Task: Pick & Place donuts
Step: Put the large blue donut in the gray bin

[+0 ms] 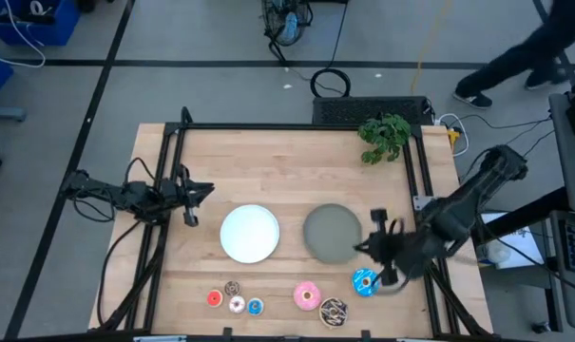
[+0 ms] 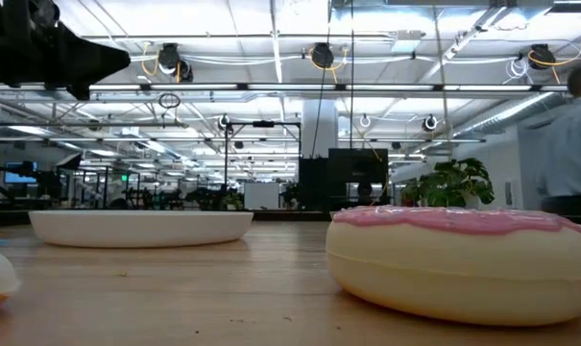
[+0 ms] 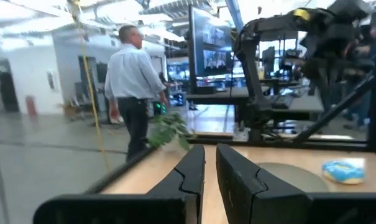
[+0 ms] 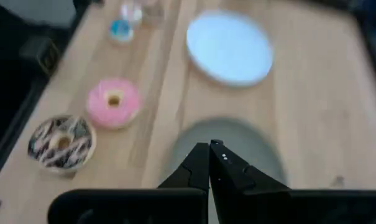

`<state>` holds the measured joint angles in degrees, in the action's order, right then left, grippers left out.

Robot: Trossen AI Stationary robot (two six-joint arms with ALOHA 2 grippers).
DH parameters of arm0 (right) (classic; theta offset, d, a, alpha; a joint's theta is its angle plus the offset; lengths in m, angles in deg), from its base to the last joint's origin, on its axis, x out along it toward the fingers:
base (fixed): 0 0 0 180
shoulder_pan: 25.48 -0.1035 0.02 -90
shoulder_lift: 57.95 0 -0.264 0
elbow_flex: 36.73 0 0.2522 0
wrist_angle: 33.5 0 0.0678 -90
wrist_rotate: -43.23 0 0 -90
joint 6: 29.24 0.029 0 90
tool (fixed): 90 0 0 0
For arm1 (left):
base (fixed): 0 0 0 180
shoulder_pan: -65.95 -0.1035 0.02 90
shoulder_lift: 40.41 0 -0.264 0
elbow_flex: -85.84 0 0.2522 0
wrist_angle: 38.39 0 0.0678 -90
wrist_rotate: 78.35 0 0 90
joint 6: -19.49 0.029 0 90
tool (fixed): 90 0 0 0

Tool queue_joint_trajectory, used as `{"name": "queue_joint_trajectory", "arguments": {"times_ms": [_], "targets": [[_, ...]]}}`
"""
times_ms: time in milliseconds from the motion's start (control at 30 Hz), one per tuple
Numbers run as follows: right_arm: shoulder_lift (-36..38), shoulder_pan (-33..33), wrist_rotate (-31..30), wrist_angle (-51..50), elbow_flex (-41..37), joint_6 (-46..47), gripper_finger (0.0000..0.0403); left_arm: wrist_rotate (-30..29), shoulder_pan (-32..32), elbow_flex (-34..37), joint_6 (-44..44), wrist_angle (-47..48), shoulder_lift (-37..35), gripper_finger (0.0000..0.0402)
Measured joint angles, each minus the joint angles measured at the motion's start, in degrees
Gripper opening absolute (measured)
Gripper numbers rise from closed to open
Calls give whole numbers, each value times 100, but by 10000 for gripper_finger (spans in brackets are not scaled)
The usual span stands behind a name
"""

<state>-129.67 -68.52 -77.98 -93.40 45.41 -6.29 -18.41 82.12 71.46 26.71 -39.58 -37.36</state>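
Three larger donuts lie flat on the wooden table near its front edge: pink (image 1: 307,295), brown with sprinkles (image 1: 333,311) and blue (image 1: 365,281). Left of them lie several tiny donuts: red (image 1: 214,298), brown (image 1: 232,288), pink-white (image 1: 237,305) and blue (image 1: 255,306). My right gripper (image 1: 361,248) hangs shut and empty, tipped downward over the near right rim of the grey plate (image 4: 231,146), with the blue donut just beyond it toward the front edge. My left gripper (image 3: 210,169) waits at the table's left side, level, with a narrow gap between its fingers and nothing in it.
A white plate (image 1: 249,233) sits mid-table, left of the grey plate (image 1: 332,233). A green plant (image 1: 384,136) stands at the far right corner. A dark frame borders the table. A person (image 3: 135,81) walks in the room beyond the far right.
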Motion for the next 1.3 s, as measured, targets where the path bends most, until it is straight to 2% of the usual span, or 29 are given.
{"name": "queue_joint_trajectory", "arguments": {"times_ms": [233, 367, 467, 567, 667, 933, 1033, 1167, 1300], "targets": [[-1160, -768, 674, -776, 699, 2227, 0, 1, 0, 0, -350, 283, 0, 49], [-1609, -903, 1463, -957, 706, 3117, 0, 1, 0, 0, -284, 211, 0, 49], [-1916, -901, 1711, -967, 706, 3521, 0, 0, 0, 0, -189, 64, 0, 49], [-2106, -890, 1908, -943, 706, 3661, 6, -1, 0, 0, -13, -15, 0, 49], [-2210, -860, 1980, -935, 706, 3783, 32, -1, 0, 0, 110, -45, 0, 49], [-2264, -838, 1667, -1094, 706, 3505, 157, -3, 0, 0, 667, -186, 0, 49], [-2264, -833, 1640, -1095, 706, 3448, 191, -3, 0, 0, 730, -186, 0, 49], [-2262, -833, 1634, -1058, 706, 3444, 216, -3, 0, 0, 957, -188, 0, 49], [-2284, -868, 1658, -698, 536, 3396, 223, -3, 0, 0, 1113, -211, 0, 49]]}}
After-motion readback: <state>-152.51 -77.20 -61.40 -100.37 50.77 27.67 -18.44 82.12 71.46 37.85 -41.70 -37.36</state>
